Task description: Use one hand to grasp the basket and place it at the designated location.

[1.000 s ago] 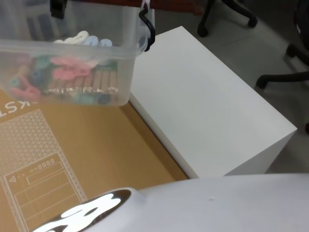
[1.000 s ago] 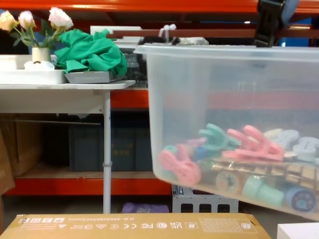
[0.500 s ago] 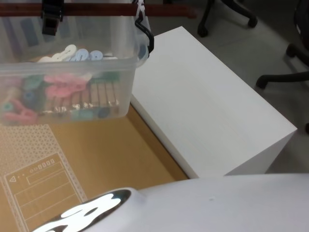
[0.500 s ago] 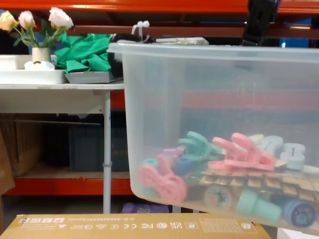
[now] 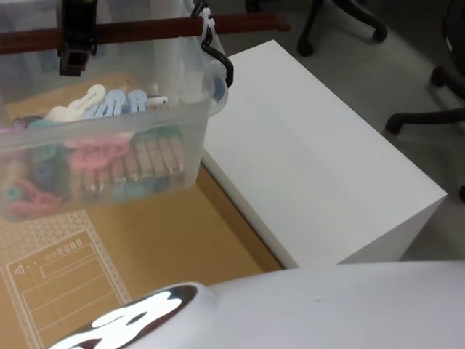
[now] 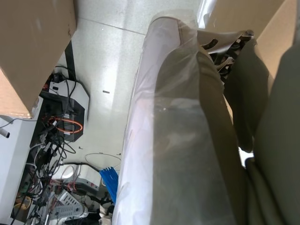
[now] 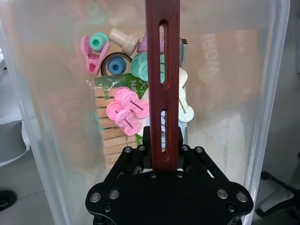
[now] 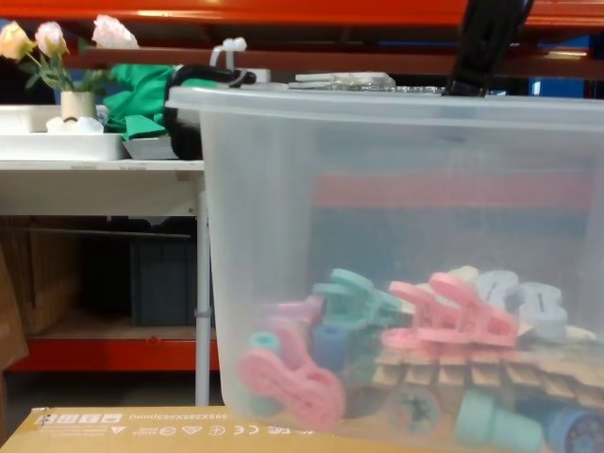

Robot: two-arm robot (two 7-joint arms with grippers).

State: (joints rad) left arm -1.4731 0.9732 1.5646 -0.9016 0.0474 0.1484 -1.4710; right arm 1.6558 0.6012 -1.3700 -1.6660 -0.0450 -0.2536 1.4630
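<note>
One basket, clear tub, hanging over cardboard box; touching or not, can't tell. Heap of pastel pegs inside. One red-brown bar handle. One right tool clamped on bar. One white block beside box. Since half second back: basket lower, nearer box.

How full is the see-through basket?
Partly full. Pastel pegs lie in a shallow heap on the bottom of the basket, and the space above them, up to the rim, is empty.
</note>
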